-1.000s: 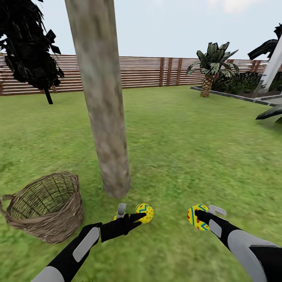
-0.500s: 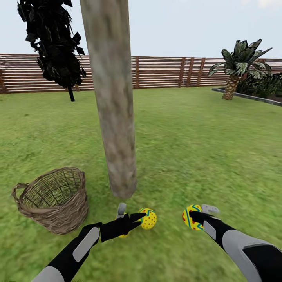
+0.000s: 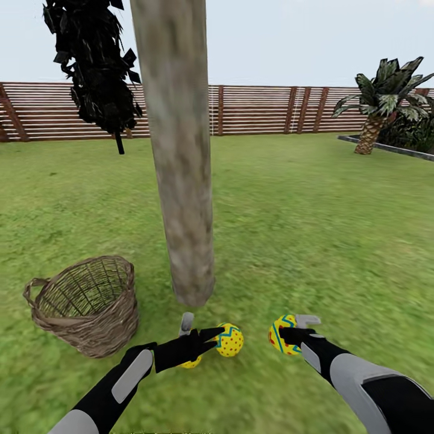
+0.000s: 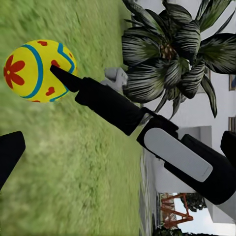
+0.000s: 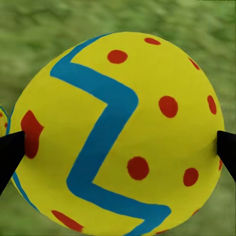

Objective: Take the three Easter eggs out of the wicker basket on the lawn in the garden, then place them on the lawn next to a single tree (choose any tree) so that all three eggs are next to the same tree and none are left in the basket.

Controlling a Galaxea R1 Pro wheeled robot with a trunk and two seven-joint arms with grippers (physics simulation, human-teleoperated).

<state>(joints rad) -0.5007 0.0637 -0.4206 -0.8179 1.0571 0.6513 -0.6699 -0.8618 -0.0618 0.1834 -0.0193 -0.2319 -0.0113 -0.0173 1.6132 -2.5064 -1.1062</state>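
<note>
Setting the third egg (image 3: 278, 335) down beside the trunk (image 3: 179, 181) is judged to be the step in hand. It is pinched in the right pincer (image 3: 293, 333), low over the lawn (image 3: 313, 229), and in the right wrist view it is seen between the two dark fingertips (image 5: 10, 150). A second egg (image 3: 230, 340) lies on the grass just before the trunk's foot, at the tip of the left pincer (image 3: 194, 330). A sliver of yellow (image 3: 191, 362) under the left arm is taken to be another egg. Whether the left pincer is spread or pressed together cannot be told from these views, though nothing is seen held in it. The basket (image 3: 84, 304) stands tilted to the left of the trunk, and no egg is seen in what shows of its inside.

For a clean release, the egg should be lowered until the grass is touched before the pincer is spread, so that rolling is avoided. It is best set near the other eggs yet apart from them, so that none is knocked away from the tree.
</note>
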